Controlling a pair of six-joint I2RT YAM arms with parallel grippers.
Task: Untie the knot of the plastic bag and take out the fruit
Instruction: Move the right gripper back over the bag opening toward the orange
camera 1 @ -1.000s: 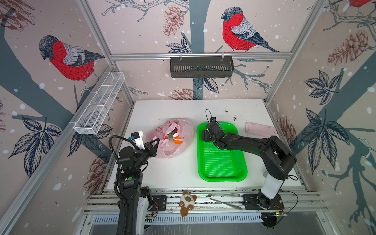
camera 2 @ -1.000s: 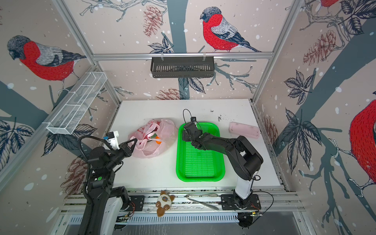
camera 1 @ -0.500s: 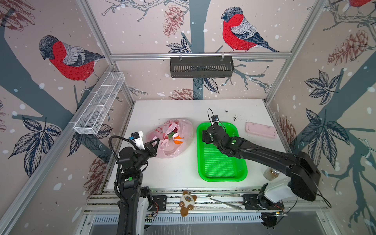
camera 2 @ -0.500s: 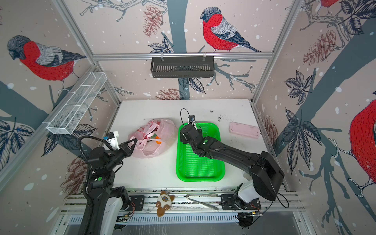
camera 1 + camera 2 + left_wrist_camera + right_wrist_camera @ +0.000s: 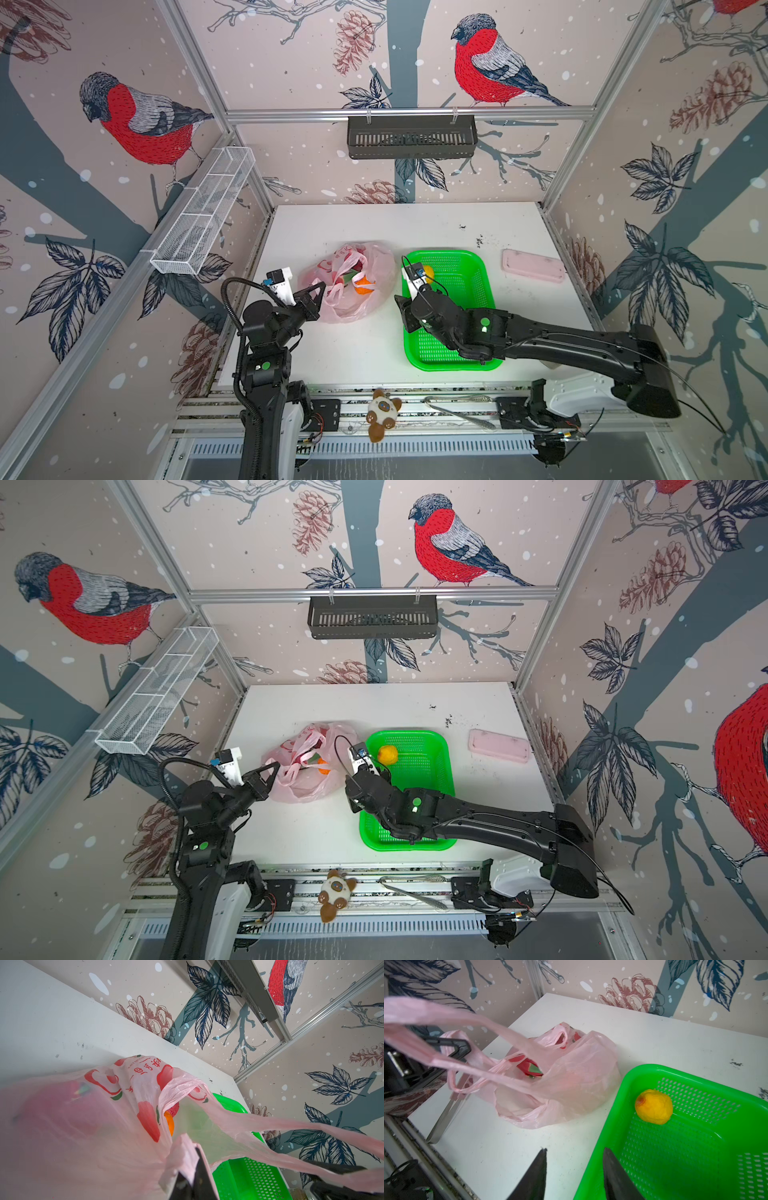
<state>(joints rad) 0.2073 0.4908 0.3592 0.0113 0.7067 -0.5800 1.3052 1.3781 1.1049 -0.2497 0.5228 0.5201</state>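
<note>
The plastic bag (image 5: 376, 266) (image 5: 332, 739) lies open on the white table, left of the green tray (image 5: 444, 252) (image 5: 440, 746). No knot shows; the handle loops (image 5: 488, 1022) hang loose. My left gripper (image 5: 318, 291) (image 5: 191, 1159) is shut on the bag's near edge. An orange fruit (image 5: 365, 284) (image 5: 170, 1124) and a magenta dragon fruit (image 5: 529, 1068) sit inside the bag. A yellow fruit (image 5: 387, 754) (image 5: 653, 1106) lies in the tray's far left corner. My right gripper (image 5: 574, 1150) (image 5: 372, 773) hangs open and empty over the tray's left rim.
A flat pink case (image 5: 533, 266) lies on the table right of the tray. A plush toy (image 5: 384, 411) and metal tongs (image 5: 457, 411) rest on the front rail. A black basket (image 5: 411, 135) hangs on the back wall, a white wire shelf (image 5: 203, 212) on the left wall.
My right gripper has pulled back from the tray's far corner toward the front, its jaws narrowing. The yellow fruit now lies uncovered in the tray. The left arm has not moved.
</note>
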